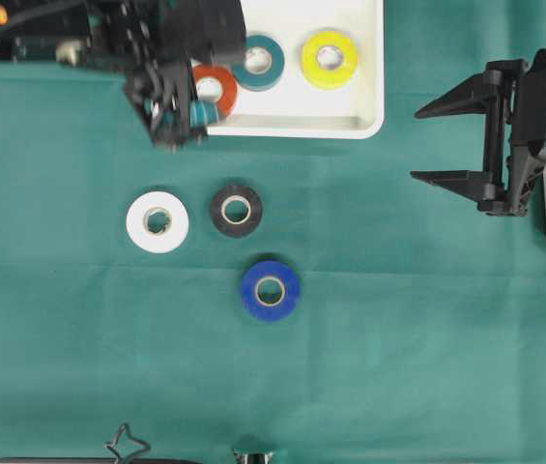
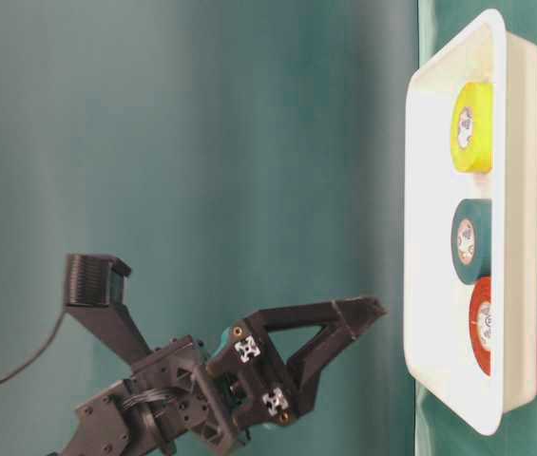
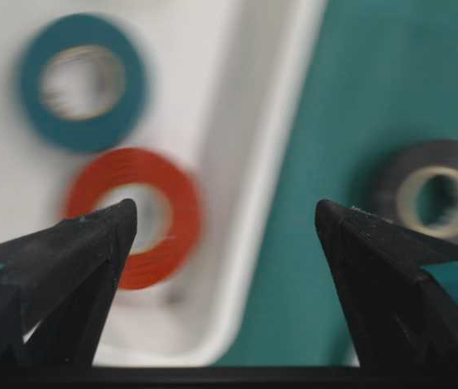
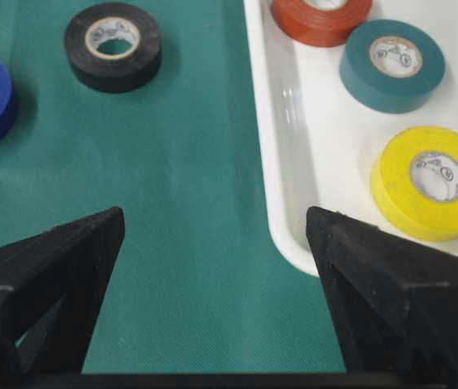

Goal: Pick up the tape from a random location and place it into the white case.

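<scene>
Three rolls in the white case (image 1: 369,124) at the tabletop's far edge: red tape (image 1: 222,89), teal tape (image 1: 261,61), yellow tape (image 1: 330,58). White tape (image 1: 158,222), black tape (image 1: 236,210), blue tape (image 1: 271,289) lie mid-tabletop. Left tool (image 1: 171,121) jaws apart, empty, over the case's near-left corner. Right tool (image 1: 442,140) jaws apart, empty, right edge.

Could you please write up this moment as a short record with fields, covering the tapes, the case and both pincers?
white case: top centre of the overhead view
tapes in case: red tape, teal tape, yellow tape
tapes on cloth: white tape, black tape, blue tape
left pincer: open, empty, over the case's lower left corner by the red tape
right pincer: open, empty, at the right edge, apart from the tapes
surface: green cloth
task state: three tapes in, three left out
</scene>
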Robot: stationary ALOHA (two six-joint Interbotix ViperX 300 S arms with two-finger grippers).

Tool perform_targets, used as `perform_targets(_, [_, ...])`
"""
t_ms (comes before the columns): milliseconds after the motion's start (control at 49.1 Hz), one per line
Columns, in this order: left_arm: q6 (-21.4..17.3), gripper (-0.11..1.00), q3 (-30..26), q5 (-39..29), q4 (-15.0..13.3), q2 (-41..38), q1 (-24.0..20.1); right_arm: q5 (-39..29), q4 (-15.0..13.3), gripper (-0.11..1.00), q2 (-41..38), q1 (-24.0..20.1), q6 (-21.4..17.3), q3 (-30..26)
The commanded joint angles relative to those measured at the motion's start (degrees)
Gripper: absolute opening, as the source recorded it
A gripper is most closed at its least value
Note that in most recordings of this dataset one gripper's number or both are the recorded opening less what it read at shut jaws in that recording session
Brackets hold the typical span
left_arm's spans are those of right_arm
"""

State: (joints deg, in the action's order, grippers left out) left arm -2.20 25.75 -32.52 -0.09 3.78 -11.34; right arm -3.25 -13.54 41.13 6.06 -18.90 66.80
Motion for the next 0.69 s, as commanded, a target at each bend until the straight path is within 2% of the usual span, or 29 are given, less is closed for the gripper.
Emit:
perform_targets(0, [0.62,0.99,-1.49,0.88,-0.26,1.32,3.43,0.18,0.00,0.89,0.00,0.09,-0.09,-1.49])
perform_targets(183, [2.81,0.99,-2.11,2.29,-0.26,0.88,8.09,0.26,0.00,0.89,0.00,0.09,-0.09,-1.49])
perform_targets(468, [2.72,0.99,-2.11,2.46,-0.26,1.23,8.00,0.18,0.18,0.89,0.09,0.09,-0.09,-1.49])
perform_targets(672, [2.90,0.99,-0.79,2.46,-0.26,4.75,8.00,-0.26,0.18,0.89,0.09,0.09,-0.09,-1.85])
